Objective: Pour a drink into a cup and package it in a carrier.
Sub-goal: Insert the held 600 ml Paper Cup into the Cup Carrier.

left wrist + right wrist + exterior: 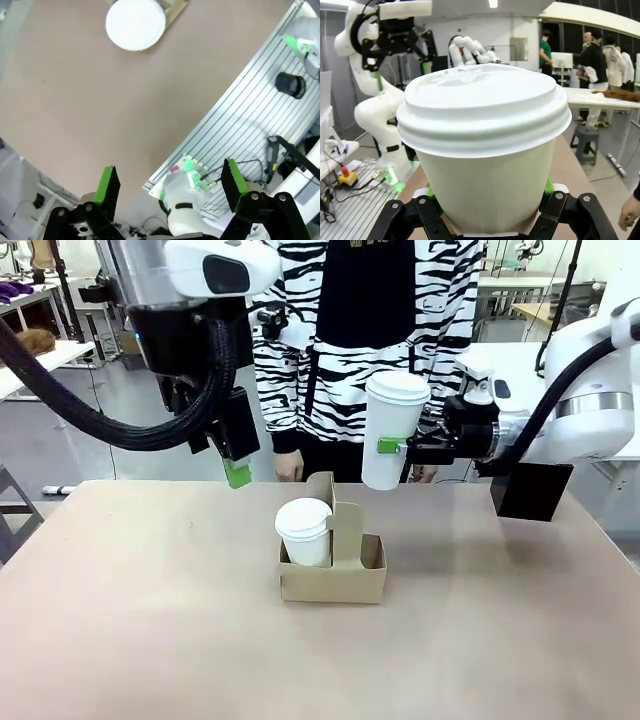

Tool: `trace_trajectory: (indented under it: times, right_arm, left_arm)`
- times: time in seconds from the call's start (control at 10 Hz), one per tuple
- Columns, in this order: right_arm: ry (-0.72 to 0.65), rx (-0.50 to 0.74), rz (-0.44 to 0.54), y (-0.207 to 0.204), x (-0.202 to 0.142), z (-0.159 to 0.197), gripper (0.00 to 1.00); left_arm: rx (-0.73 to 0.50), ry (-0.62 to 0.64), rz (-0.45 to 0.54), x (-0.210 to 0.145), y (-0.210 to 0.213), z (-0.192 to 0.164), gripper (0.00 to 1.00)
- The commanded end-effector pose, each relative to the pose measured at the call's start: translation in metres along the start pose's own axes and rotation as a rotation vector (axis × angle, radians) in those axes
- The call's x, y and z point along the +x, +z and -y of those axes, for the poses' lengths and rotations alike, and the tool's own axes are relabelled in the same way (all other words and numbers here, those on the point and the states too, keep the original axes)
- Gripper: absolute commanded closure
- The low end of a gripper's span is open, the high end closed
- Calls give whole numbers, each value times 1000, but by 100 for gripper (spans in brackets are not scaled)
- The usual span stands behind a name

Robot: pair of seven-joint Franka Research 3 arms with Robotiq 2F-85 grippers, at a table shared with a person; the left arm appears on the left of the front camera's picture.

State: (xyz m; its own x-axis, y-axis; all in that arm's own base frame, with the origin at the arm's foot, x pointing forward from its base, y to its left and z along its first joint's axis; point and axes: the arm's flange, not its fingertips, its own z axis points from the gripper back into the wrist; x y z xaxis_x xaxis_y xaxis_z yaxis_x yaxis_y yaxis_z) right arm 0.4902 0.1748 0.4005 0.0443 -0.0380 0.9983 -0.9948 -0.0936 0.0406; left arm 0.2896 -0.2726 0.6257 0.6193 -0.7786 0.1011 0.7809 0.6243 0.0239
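A brown cardboard carrier (pixel 345 582) stands mid-table with a tall handle tab. A white lidded cup (pixel 303 530) sits in its left slot and appears from above in the left wrist view as a round lid (pixel 135 24) beside the carrier's edge (pixel 176 7). My right gripper (pixel 390 446) is shut on a second white lidded cup (pixel 395 405), held upright in the air above and behind the carrier's right side. That cup (pixel 485 140) sits between my right gripper's (pixel 487 202) fingers. My left gripper (pixel 237 472) hangs open and empty over the table behind and left of the carrier, its jaws (pixel 170 185) spread wide. The drink is hidden.
A person in a striped top and black apron (pixel 365 300) stands at the far side, one hand (pixel 288 468) at the table's edge. A black box (pixel 533 490) sits at the back right under my right arm. The tabletop (pixel 150 620) is bare in front and to the left.
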Motion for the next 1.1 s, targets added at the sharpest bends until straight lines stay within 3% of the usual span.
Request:
trace_trajectory:
  times: [0.0,0.2,0.4,0.6,0.9,1.0]
  right_arm:
    - [-45,122,2,-9,-13,13,19]
    - [-39,205,6,-21,-25,13,19]
    - [-39,268,17,-28,-38,19,19]
    - [-53,292,-1,-36,-53,25,19]
    - [-79,324,-12,-46,-76,33,19]
    - [-112,347,-14,-48,-82,30,19]
  left_arm:
    - [15,-13,76,-46,-6,-29,0]
    - [26,-96,134,-98,-16,-51,0]
    - [74,-310,190,-129,-42,-74,0]
    - [33,-335,251,-150,-62,-90,0]
    - [48,-243,318,-159,-71,-98,0]
    - [47,-300,252,-157,-70,-98,0]
